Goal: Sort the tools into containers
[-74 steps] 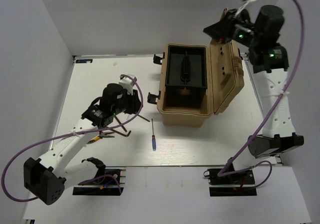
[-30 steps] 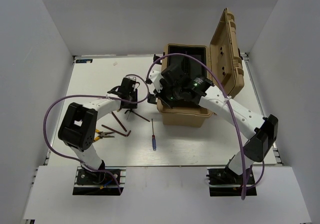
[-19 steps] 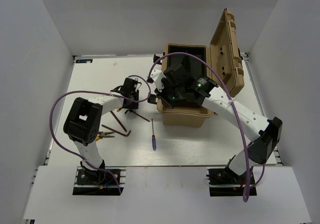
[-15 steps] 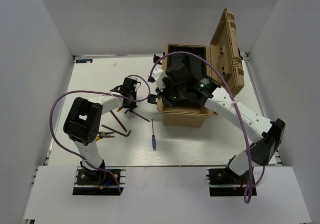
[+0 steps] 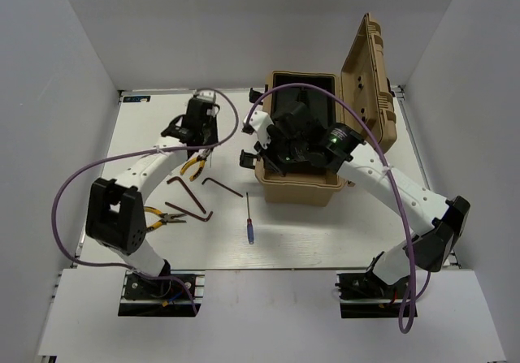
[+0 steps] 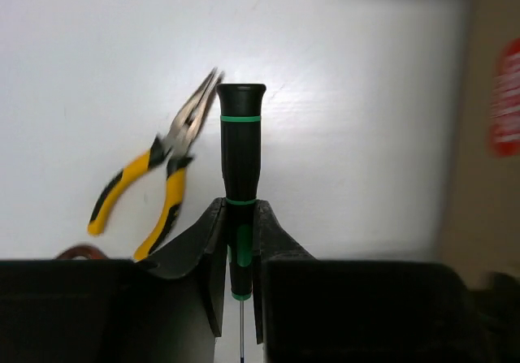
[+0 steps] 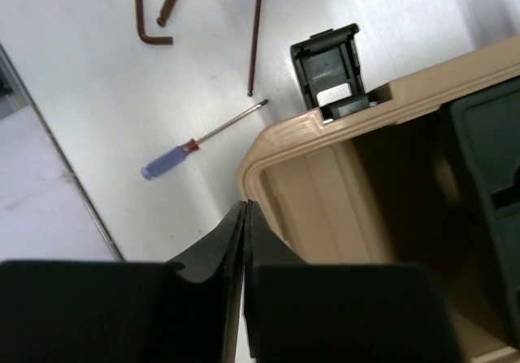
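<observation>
White table (image 5: 325,237): pliers (image 5: 193,166), bent rods (image 5: 221,186), blue screwdriver (image 5: 249,221) beside toolbox (image 5: 299,186).

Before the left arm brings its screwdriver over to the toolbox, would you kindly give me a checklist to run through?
1. Grip: the left gripper is clamped on the handle of the black green-banded screwdriver: ok.
2. The toolbox is open, with its lid standing upright: ok.
3. Way into the toolbox free: not ok, the right arm reaches over the opening.
4. The right gripper carries nothing, fingers together: ok.
5. The yellow-handled pliers lie on the table, apart from the held screwdriver: ok.
6. Room inside for the screwdriver: cannot tell, the arm hides much of the interior.
</observation>
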`<action>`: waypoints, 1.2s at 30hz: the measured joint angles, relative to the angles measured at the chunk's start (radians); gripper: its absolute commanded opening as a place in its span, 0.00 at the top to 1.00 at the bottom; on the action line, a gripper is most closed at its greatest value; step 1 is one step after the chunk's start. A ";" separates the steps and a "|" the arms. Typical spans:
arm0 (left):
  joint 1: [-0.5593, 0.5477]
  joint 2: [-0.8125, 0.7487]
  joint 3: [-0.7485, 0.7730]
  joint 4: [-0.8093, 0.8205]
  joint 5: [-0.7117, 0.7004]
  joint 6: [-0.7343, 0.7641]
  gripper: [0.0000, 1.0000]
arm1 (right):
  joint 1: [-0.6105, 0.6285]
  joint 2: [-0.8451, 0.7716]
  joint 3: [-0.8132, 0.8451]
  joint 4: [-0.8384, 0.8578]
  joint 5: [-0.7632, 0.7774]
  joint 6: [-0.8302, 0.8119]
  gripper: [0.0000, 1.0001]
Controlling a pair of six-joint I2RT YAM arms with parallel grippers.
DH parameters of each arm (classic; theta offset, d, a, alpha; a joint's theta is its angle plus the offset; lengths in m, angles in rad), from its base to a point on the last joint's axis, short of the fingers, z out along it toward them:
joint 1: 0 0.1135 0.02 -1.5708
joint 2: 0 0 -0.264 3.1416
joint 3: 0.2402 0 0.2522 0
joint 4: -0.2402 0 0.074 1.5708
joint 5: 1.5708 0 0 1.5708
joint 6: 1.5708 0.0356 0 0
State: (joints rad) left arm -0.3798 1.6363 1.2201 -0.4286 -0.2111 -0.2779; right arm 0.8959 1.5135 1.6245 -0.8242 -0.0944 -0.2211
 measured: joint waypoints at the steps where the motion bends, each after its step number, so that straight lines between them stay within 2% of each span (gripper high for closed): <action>1: 0.002 -0.018 0.033 0.003 0.016 0.001 0.92 | 0.000 0.000 0.000 0.000 -0.010 0.004 1.00; 7: -0.002 -0.023 0.261 0.047 0.233 0.022 0.96 | -0.005 -0.002 0.000 0.000 -0.039 0.004 1.00; 11: -0.016 0.115 0.469 0.084 0.438 0.022 0.96 | -0.005 -0.013 0.000 0.002 0.039 0.000 1.00; 18: -0.046 0.397 0.669 0.166 0.682 -0.047 0.96 | -0.021 -0.085 -0.005 0.045 0.264 -0.004 1.00; 23: -0.068 0.549 0.750 0.180 0.749 -0.110 0.96 | -0.050 -0.151 -0.045 0.072 0.303 -0.003 1.00; 29: -0.084 0.587 0.808 0.188 0.763 -0.158 0.93 | -0.066 -0.159 -0.108 0.083 0.283 0.003 1.00; 36: -0.100 0.591 0.825 0.195 0.741 -0.187 0.77 | -0.077 -0.144 -0.137 0.088 0.225 0.009 1.00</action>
State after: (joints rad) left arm -0.4793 2.2276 2.0449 -0.2337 0.5301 -0.4652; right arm 0.8185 1.3697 1.4872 -0.7364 0.1307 -0.2119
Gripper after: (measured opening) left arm 0.234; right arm 0.005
